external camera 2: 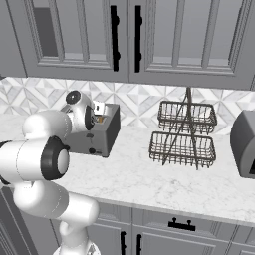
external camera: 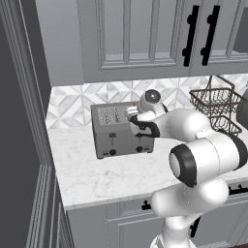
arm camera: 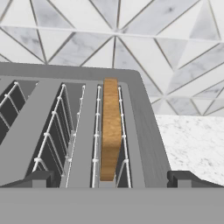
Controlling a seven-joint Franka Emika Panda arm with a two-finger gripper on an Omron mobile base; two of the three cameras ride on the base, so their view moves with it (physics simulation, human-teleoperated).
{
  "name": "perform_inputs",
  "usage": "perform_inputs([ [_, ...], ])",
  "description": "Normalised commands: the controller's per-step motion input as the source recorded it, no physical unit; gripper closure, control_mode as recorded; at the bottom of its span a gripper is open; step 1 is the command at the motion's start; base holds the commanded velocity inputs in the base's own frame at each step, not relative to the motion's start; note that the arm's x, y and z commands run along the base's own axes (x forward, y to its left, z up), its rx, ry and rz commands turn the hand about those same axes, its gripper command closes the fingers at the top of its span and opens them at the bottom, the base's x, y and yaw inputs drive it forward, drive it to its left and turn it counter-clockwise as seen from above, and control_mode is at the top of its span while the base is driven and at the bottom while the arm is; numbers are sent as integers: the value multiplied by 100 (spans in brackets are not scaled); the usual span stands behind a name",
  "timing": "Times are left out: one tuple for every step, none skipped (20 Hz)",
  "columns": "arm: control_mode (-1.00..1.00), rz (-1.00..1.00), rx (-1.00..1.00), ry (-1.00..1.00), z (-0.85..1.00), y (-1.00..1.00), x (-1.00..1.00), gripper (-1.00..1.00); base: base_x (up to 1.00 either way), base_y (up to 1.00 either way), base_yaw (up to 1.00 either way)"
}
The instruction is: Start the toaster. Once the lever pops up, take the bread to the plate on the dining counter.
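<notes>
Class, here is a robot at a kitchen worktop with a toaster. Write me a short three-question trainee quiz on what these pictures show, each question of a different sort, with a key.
1. True or false: the bread stands in the toaster's slot nearest its right-hand end, as the hand view shows it.
2. Multiple choice: the hand is (a) closed on the bread, (b) open above the toaster, (c) pressing a knob.
3. Fill in: right of the toaster in the right base view stands a two-tier wire ____.

Key: 1 true; 2 b; 3 basket.

Toaster [arm camera: 144,131] left slots cut off; bread [arm camera: 110,127] faces hidden.
</notes>
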Motion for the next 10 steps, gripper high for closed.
perform_inputs([
  [-100, 0, 0, 0, 0, 0, 0, -100, 0, 0, 0],
  [-100, 0, 0, 0, 0, 0, 0, -100, 0, 0, 0],
  [-100, 0, 0, 0, 0, 0, 0, -100, 0, 0, 0],
  [-100, 0, 0, 0, 0, 0, 0, -100, 0, 0, 0],
  [-100, 0, 0, 0, 0, 0, 0, -100, 0, 0, 0],
  [-100, 0, 0, 0, 0, 0, 0, -100, 0, 0, 0],
  [-100, 0, 0, 0, 0, 0, 0, -100, 0, 0, 0],
  [-100, 0, 0, 0, 0, 0, 0, -100, 0, 0, 0],
  [-100, 0, 0, 0, 0, 0, 0, -100, 0, 0, 0],
  [-100, 0, 0, 0, 0, 0, 0, -100, 0, 0, 0],
])
